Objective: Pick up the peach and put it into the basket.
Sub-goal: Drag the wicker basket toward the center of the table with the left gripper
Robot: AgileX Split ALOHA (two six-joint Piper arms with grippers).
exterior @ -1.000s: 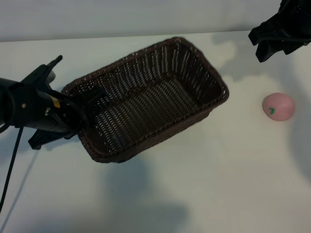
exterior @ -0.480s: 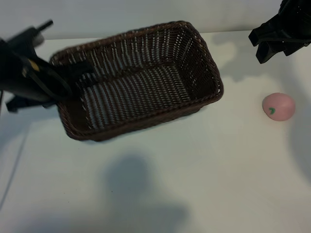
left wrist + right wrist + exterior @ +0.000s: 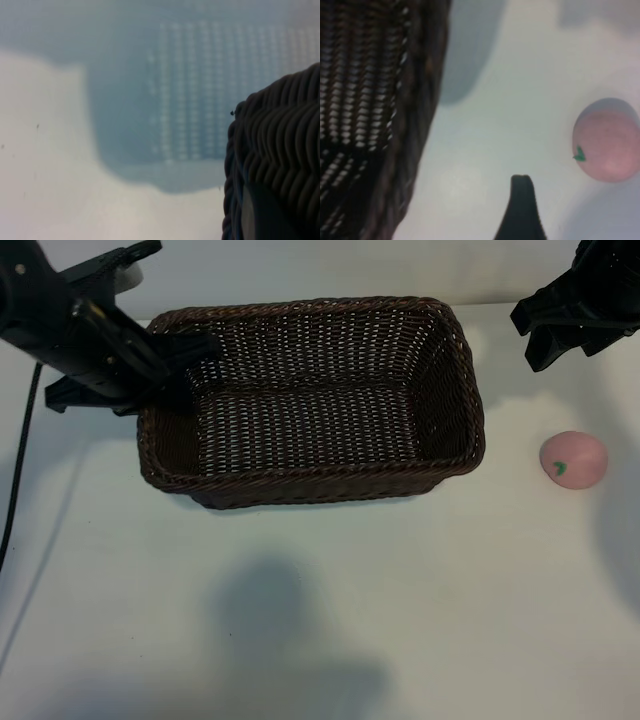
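At the table's (image 3: 330, 610) left, the basket (image 3: 310, 480) is gripped by its short end wall in the narrowly closed left gripper (image 3: 170, 360); the peach (image 3: 573, 460) is seen lying well apart to its right, below the hovering, wide-open right gripper (image 3: 560, 335)

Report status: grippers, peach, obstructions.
Left gripper clamped on basket end rim. Right gripper open, above peach. Peach on table, outside basket. Nothing between.
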